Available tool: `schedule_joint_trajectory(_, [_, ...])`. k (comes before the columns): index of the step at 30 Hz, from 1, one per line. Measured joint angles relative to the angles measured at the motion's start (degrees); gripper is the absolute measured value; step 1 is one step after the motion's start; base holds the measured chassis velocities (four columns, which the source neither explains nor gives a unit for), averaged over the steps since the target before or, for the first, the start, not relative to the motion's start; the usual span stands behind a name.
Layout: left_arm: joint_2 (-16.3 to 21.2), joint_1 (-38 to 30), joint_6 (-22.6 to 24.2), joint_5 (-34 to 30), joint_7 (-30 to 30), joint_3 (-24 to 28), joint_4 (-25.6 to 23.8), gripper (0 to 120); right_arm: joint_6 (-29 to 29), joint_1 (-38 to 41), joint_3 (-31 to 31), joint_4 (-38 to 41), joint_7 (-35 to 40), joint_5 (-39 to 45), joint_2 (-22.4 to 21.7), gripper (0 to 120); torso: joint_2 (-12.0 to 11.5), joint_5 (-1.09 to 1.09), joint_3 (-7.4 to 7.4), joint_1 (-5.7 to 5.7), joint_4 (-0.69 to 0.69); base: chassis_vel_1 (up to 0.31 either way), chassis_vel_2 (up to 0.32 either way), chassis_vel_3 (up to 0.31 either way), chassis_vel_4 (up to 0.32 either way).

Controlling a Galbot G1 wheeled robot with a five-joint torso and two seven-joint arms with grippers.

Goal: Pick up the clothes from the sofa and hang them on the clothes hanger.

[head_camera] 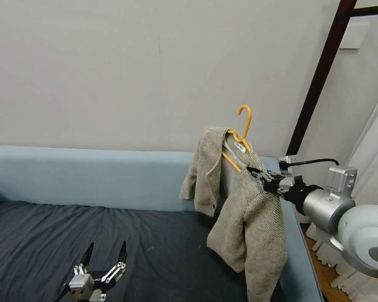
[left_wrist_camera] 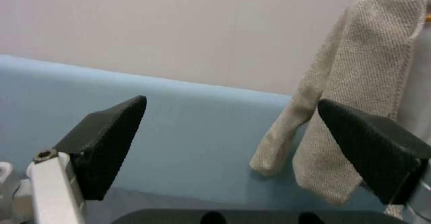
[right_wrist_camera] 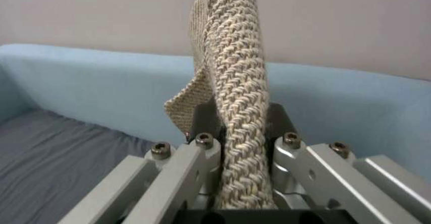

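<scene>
Aloft, my right gripper (head_camera: pixel 265 178) is clamping the cardigan (head_camera: pixel 255 220) at its shoulder to steady it on the hanger (head_camera: pixel 242 138), while my left gripper (head_camera: pixel 102 264) is idling, fingers apart.

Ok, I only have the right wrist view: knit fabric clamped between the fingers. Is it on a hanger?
Observer: Yes. In the head view the cardigan is draped on a yellow hanger, and the right gripper is shut on its shoulder.
Operator: Is the hanger hooked on anything?
Observer: No, its hook stands free in front of the wall.
Operator: And the left gripper?
Observer: The left gripper is open and empty, low over the sofa seat.
</scene>
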Motion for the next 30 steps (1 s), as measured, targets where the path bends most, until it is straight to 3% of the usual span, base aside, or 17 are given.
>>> schedule_joint_trajectory(11, [0.0,0.0,-0.4,0.8,0.4,0.3,0.0,100,-1.5,-0.7,4.1,1.8,5.5,4.5,-1.1,8,0.0,0.0,0.0,0.0,0.01,0.0,0.0,0.0,0.0])
schedule_joint_trajectory(21, [0.2,-0.2,-0.3,0.7,0.4,0.5,0.1,100,-6.3,-0.5,16.0,-1.6,16.8,15.8,-4.2,8,0.0,0.0,0.0,0.0,0.0,0.0,0.0,0.0,0.0])
schedule_joint_trajectory(30, [0.2,-0.3,-0.2,0.7,0.4,0.5,0.1,100,-12.5,-0.5,22.4,-6.1,25.9,24.0,-7.3,8,0.0,0.0,0.0,0.01,0.0,0.0,0.0,0.0,0.0])
